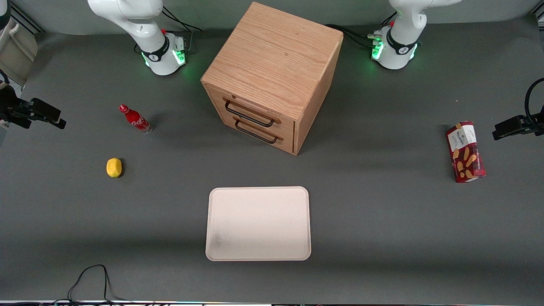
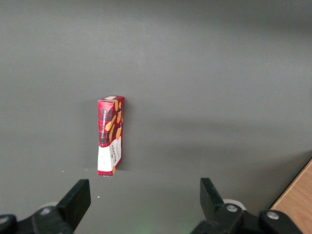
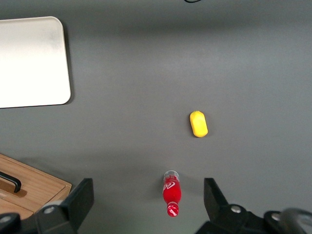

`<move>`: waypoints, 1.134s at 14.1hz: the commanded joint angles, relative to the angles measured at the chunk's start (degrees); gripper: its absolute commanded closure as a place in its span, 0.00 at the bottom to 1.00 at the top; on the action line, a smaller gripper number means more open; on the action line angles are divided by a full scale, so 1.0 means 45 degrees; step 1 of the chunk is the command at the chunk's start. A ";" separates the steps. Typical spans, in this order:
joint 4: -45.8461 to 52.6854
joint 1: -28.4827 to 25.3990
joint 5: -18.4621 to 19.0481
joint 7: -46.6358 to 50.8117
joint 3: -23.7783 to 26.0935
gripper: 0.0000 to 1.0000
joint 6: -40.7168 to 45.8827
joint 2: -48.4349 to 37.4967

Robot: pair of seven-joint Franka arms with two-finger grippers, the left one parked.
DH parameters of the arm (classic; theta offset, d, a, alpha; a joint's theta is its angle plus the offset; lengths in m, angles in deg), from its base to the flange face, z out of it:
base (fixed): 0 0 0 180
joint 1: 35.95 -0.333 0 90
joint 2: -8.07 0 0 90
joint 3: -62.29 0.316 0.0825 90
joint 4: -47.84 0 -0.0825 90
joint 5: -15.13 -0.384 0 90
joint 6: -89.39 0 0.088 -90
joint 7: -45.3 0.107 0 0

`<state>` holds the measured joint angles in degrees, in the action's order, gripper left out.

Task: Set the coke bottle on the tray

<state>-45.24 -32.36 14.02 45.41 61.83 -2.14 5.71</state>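
The end effector (image 3: 146, 200) hangs high above the coke bottle (image 3: 171, 194), fingers spread wide, holding nothing. The bottle stands on the table (image 1: 382, 212) near the working arm's end, well apart from the tray (image 1: 258, 223) by the table's front edge. It looks small, light, hard and smooth, so it may slip or tip. Best pinch its middle.

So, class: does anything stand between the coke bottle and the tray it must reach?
Nothing visible does. The coke bottle and tray have bare table between them; the lemon sits off that path. The open claw hangs above the bottle.
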 commanded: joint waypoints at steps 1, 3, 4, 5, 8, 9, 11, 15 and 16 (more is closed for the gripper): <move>0.0216 -0.0093 -0.0124 -0.0297 -0.0130 0.00 0.0415 0.0055; 0.0216 -0.0094 -0.0125 -0.0239 -0.0130 0.00 0.0670 0.0055; 0.0216 -0.0113 -0.0124 -0.0220 -0.0130 0.00 0.0709 0.0036; 0.0216 -0.0113 -0.0124 -0.0219 -0.0130 0.00 0.0729 0.0017; 0.0177 -0.0113 -0.0124 -0.0239 -0.0130 0.00 0.0768 -0.0042; 0.0022 -0.0113 -0.0124 -0.0297 -0.0150 0.00 0.0768 -0.0158; -0.0504 -0.0133 -0.0124 -0.0298 -0.0150 0.00 0.0749 -0.0645; -0.2864 -0.0191 -0.0124 -0.0278 -0.0228 0.00 0.0437 -0.2908; -0.3508 -0.0365 -0.0105 -0.0239 -0.0267 0.00 0.0281 -0.3474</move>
<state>-52.39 -32.48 14.02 45.27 61.76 1.27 -1.97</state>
